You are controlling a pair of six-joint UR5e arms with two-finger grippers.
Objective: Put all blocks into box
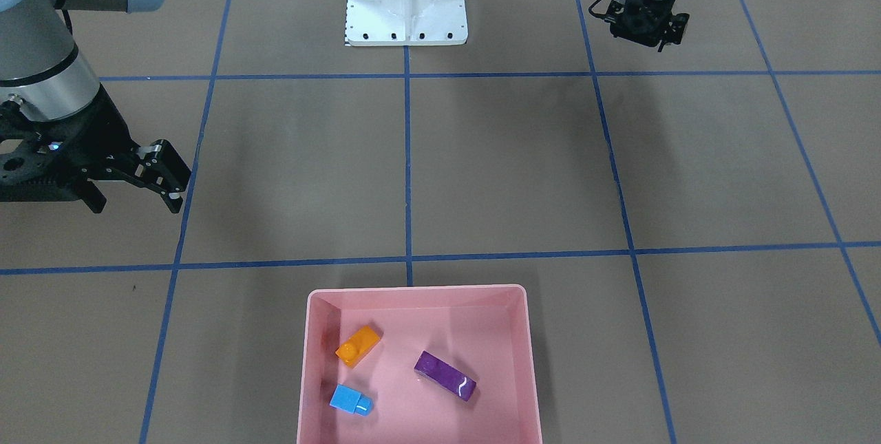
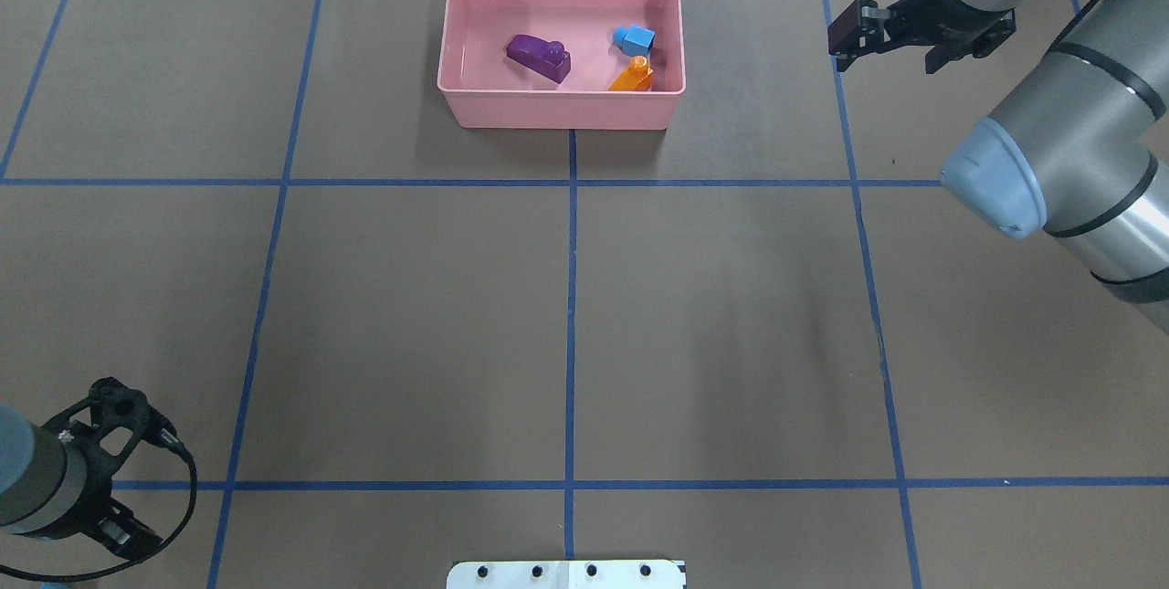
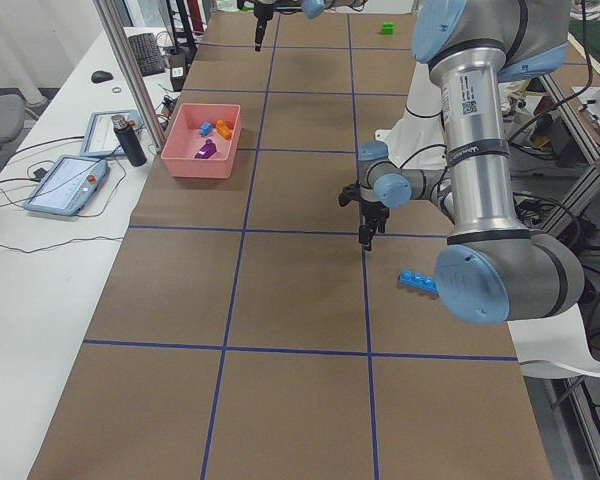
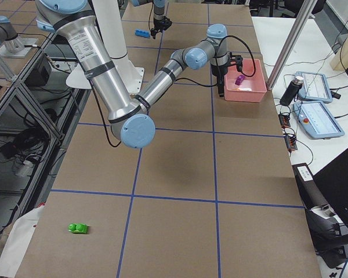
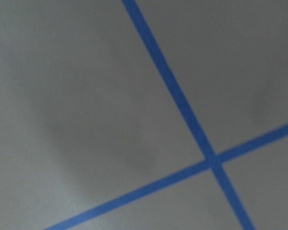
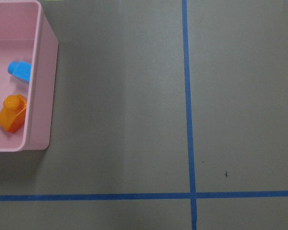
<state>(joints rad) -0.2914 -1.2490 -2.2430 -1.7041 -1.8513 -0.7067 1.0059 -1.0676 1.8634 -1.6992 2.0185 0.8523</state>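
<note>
The pink box (image 1: 416, 290) stands at the table's far middle, also in the overhead view (image 2: 562, 110). In it lie the orange brick (image 1: 358, 345), the light-blue brick (image 1: 351, 400) and the purple oblong brick (image 1: 445, 375). The long blue brick (image 3: 418, 281) lies on the table near my left arm's base. The green brick (image 4: 78, 228) lies far off at my right end of the table. My right gripper (image 2: 886, 59) hangs open and empty to the right of the box. My left gripper (image 1: 647, 27) points down near my base. It is open.
The white metal base (image 1: 406, 10) sits at the table's near middle edge. Blue tape lines grid the brown table. Tablets and a dark bottle (image 3: 130, 140) lie on the side desk beyond the box.
</note>
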